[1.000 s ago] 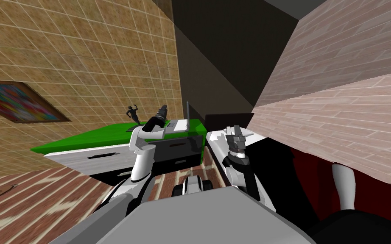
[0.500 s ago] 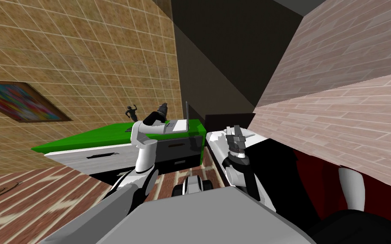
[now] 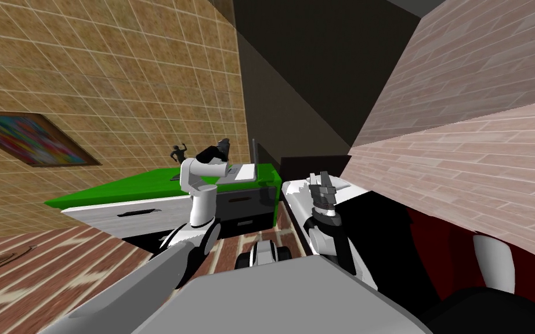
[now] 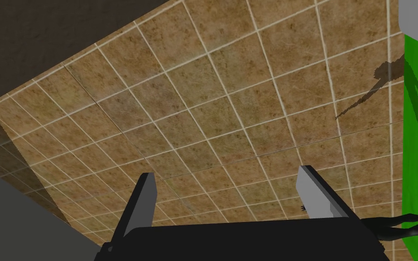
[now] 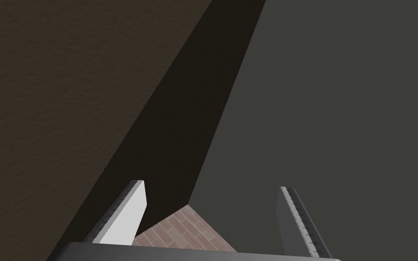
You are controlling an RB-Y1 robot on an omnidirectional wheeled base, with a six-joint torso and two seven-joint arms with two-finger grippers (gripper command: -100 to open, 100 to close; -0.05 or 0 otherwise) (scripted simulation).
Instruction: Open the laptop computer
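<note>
the laptop (image 3: 243, 171) sits on the green desk top (image 3: 138, 184), at the end of it next to the dark wall. it is open. its pale flat part lies on the green top. its lid (image 3: 255, 152) stands almost straight up and looks like a thin dark line, because the head view sees it from the edge. the lid rises from the side of the flat part that is away from the left gripper (image 3: 221, 146), so the screen faces that gripper and the tiled wall (image 3: 115, 75). the flat part runs along the desk from the lid toward the gripper.

the left gripper is held up well above the desk, left of the laptop, and points at the tiled wall. in the left wrist view its two fingers (image 4: 144, 199) stand wide apart with nothing between them. a small dark figure (image 3: 177, 154) stands on the green top by the tiled wall, near that gripper.

dark drawers (image 3: 243, 203) sit under the laptop's end of the desk.

the right gripper (image 3: 321, 184) is held up well apart from the laptop, and its fingers (image 5: 128, 213) are spread and hold nothing.
</note>
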